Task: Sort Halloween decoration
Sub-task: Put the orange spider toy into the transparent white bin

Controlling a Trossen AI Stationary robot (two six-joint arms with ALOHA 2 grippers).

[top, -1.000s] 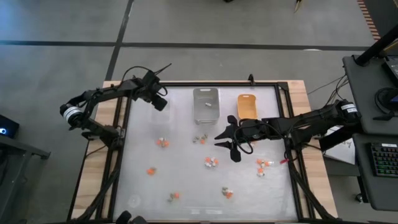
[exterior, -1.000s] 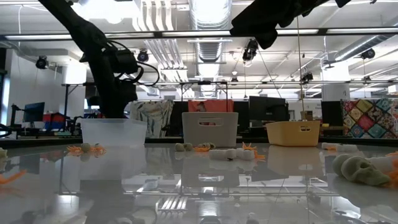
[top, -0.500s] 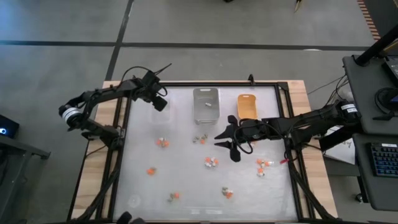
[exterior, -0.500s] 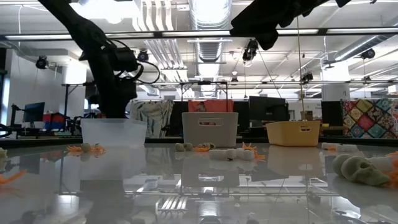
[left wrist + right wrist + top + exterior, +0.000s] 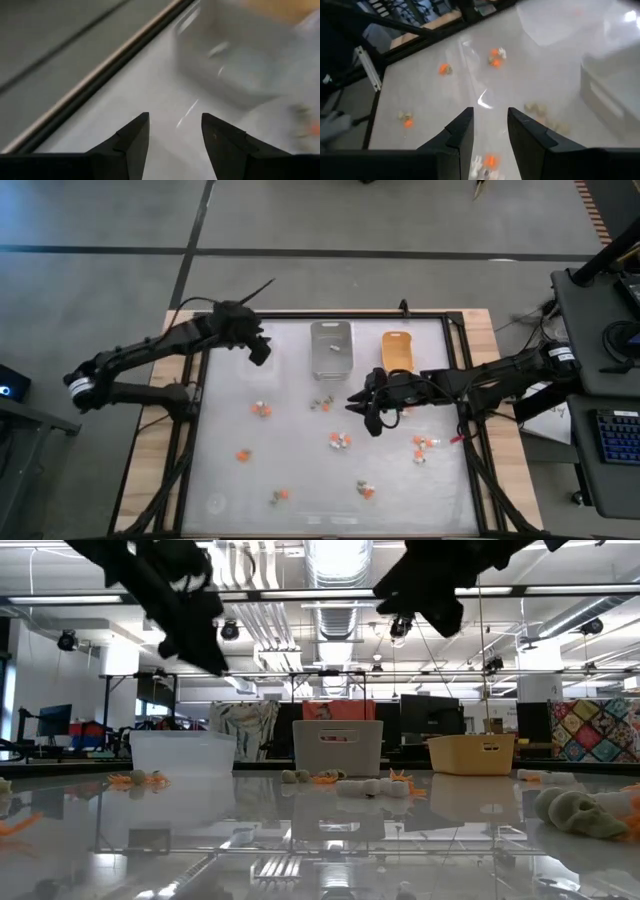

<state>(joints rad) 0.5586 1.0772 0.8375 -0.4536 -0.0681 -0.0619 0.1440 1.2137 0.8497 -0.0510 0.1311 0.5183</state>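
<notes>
Moved: left arm has swung since the earlier frame, its elbow now farther out past the table's 9 o'clock edge, and its gripper has lifted clear of the clear tray; right gripper has turned a little but stays over the table's middle.
Left gripper (image 5: 258,346): at about 11 o'clock on the table (image 5: 300,470), beside the clear tray (image 5: 184,751); fingers (image 5: 131,141) parted, nothing between them.
Right gripper (image 5: 368,406): just right of the table's centre, toward 3 o'clock; fingers (image 5: 462,131) parted with orange and white trinkets on the table below showing in the gap, grasping nothing.
Trays: clear tray, grey tray (image 5: 331,348) and yellow tray (image 5: 397,350) stand in a row along the 12 o'clock edge.
Halloween trinkets (image 5: 340,441): small orange, white and tan pieces lie scattered on the tabletop, from the centre down toward 6 o'clock, with pairs near 9 o'clock and near 4 o'clock; none is held.
Skull piece (image 5: 575,812): pale, lying close to the low camera.
</notes>
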